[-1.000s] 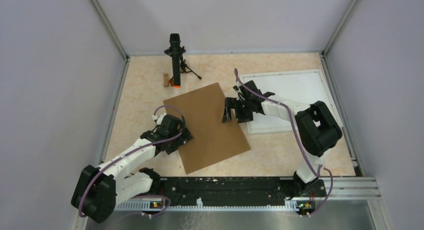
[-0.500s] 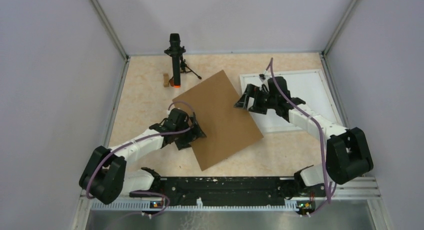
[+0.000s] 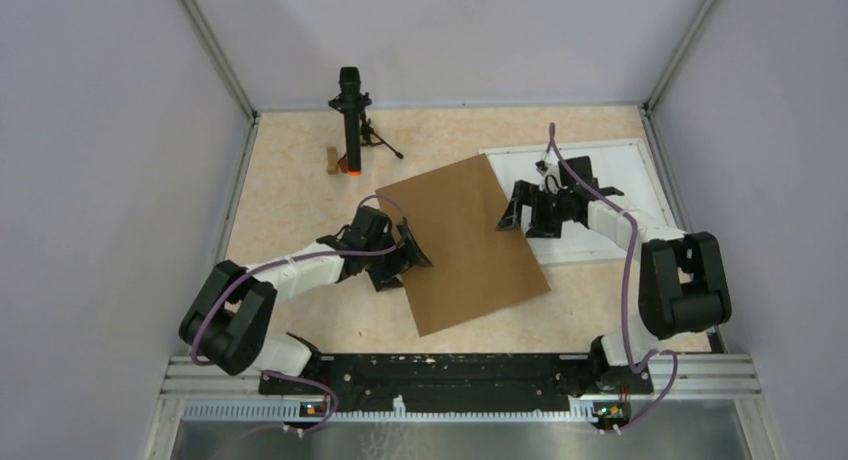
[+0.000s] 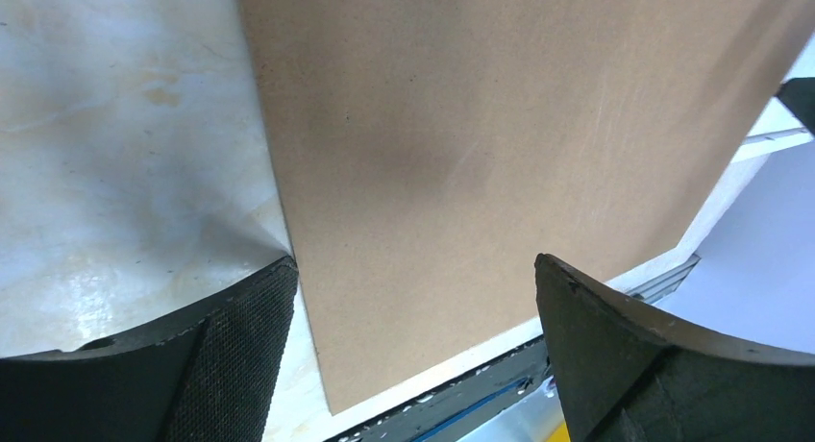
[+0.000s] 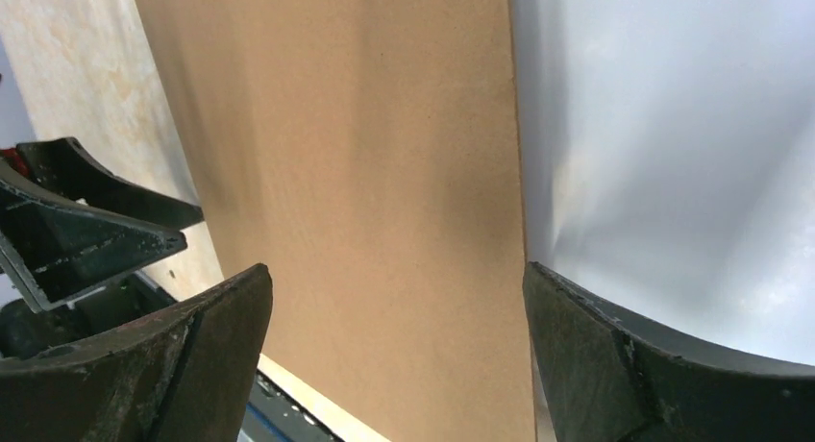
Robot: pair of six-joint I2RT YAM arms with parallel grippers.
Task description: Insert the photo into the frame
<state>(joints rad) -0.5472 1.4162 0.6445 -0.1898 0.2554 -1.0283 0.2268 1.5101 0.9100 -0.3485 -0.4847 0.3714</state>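
Note:
A plain brown cardboard sheet (image 3: pixel 465 240) lies tilted mid-table, its right corner over the white frame's (image 3: pixel 560 148) left rail. The frame lies flat at the back right with a plain white surface (image 3: pixel 610 175) inside. The photo's seascape print shows in no view. My left gripper (image 3: pixel 408 255) is open at the cardboard's left edge; in the left wrist view (image 4: pixel 413 298) its jaws straddle that edge of the cardboard (image 4: pixel 500 125). My right gripper (image 3: pixel 512 212) is open at the sheet's right edge; in the right wrist view (image 5: pixel 394 307) cardboard (image 5: pixel 365 173) and white surface (image 5: pixel 673 125) meet between the jaws.
A black tripod stand (image 3: pixel 350 120) and a small wooden block (image 3: pixel 332 160) stand at the back left. Grey walls close in the table on three sides. A black rail (image 3: pixel 450 370) runs along the near edge.
The cardboard has slid right and turned, its corner now over the frame's left rail. Both grippers have moved right along with it, still open.

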